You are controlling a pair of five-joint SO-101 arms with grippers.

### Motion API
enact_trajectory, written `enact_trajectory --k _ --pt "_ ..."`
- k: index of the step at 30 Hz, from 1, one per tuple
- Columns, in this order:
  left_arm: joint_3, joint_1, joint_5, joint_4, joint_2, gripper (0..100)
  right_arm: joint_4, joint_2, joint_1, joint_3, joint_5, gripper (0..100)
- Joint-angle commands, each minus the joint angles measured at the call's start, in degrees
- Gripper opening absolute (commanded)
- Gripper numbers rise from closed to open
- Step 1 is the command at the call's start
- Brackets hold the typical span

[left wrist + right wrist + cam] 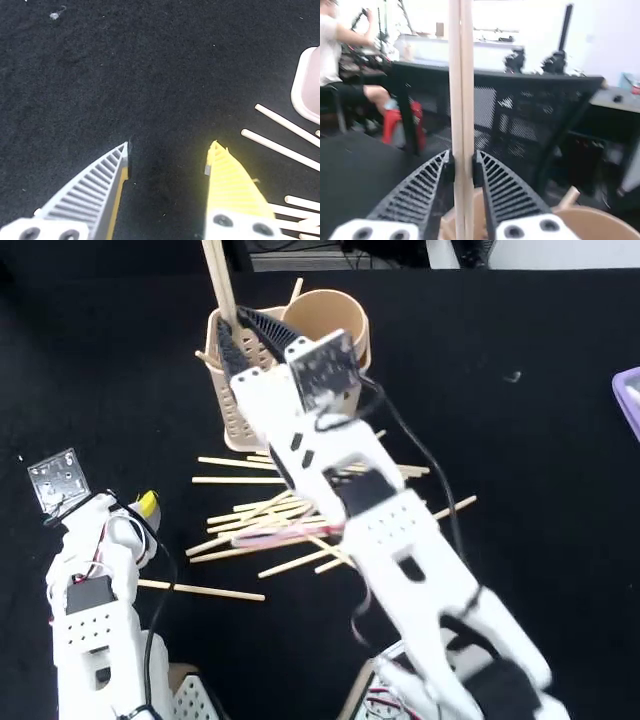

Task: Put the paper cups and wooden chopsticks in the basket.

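At the left, the left arm's gripper, one finger grey and ribbed and the other yellow, hangs with its fingers apart over the black table cloth, holding nothing. Just beside it begins the loose scatter of pale wooden chopsticks, lying flat and crossed over one another on the cloth in front of the basket. They look light, stiff and smooth. A thin stick lying flat on cloth will likely roll or pivot, so the safest hold seems to be across its length near the middle, on a stick that lies clear of the heap.

Farther right stands the beige slotted plastic basket, upright, with a tan paper cup already inside it. Over the basket the right arm's black gripper is clamped on a pair of joined wooden chopsticks, held upright and gripped low on their length. The cup looks thin-walled and would probably crush under a hard squeeze.
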Motion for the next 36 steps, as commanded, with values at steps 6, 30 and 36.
enact_trajectory --k 6,30,36 --pt "-1.7 -0.4 -0.1 -1.1 -0.7 25 -11.0 12.7 4.2 -3.4 -0.4 1.1" --pt "-1.8 -0.4 -0.1 -1.1 -0.7 25 18.5 -2.4 -0.3 -11.3 -0.3 21.1" --pt "-1.8 -0.4 -0.1 -1.1 -0.7 25 35.5 -13.2 -7.9 -12.4 -0.2 21.1"
